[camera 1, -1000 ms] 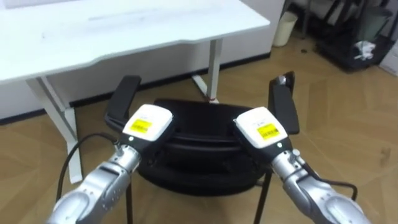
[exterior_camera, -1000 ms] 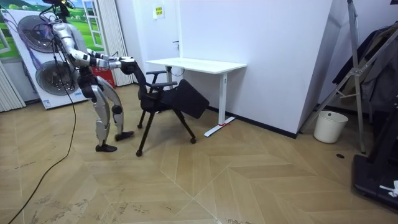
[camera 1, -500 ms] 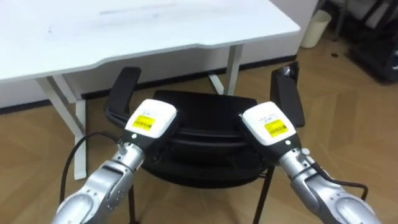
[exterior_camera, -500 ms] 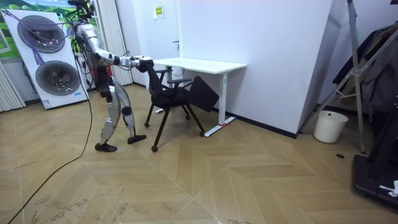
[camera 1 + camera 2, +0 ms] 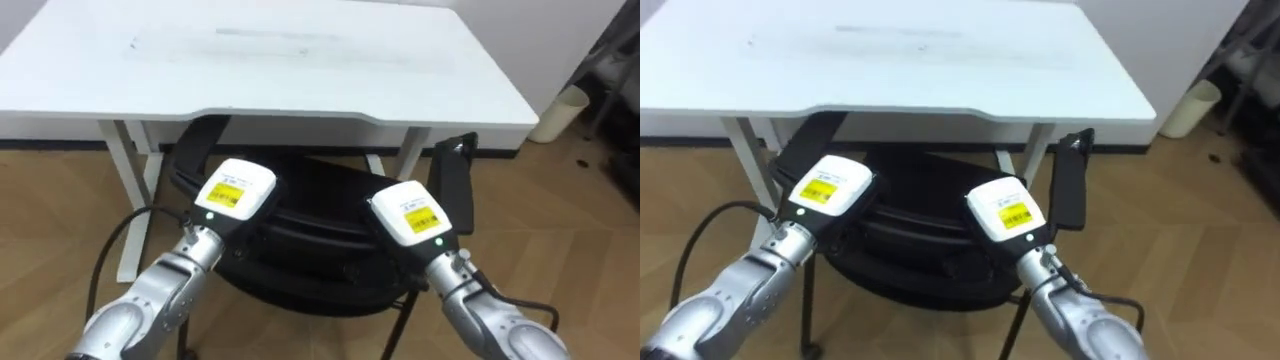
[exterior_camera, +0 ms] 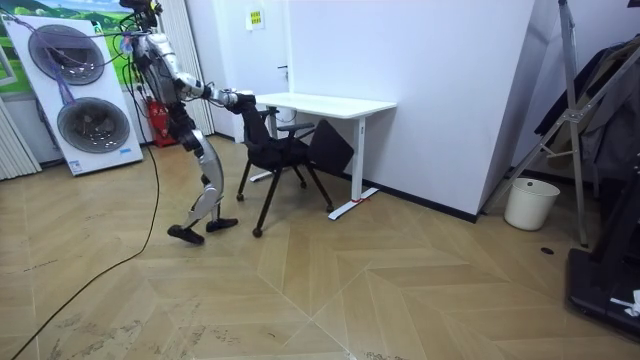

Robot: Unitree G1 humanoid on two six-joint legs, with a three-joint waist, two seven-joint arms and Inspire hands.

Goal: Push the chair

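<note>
A black office chair [image 5: 310, 240] stands right before me, its seat partly under the white desk [image 5: 280, 60]. Both my hands rest on the top of its backrest: the left hand [image 5: 232, 190] at the left end, the right hand [image 5: 408, 212] at the right end. Only their white backs with yellow labels face me; the fingers lie hidden over the backrest. The chair's left armrest [image 5: 195, 150] reaches under the desk edge, and its right armrest [image 5: 455, 180] stands just short of that edge. In the room view I stand in mid-stride behind the chair [image 6: 285, 155], arms stretched forward to it.
The desk's white legs [image 5: 128, 190] stand to either side of the chair. A white bin [image 6: 528, 203] sits by the wall at the room view's right, next to a dark rack [image 6: 600, 150]. A panel with washing machine pictures [image 6: 70, 100] stands behind me.
I have walked forward with the chair before me. The chair has rolled toward the desk and its seat now reaches under the desktop. Both hands stay on the backrest.
</note>
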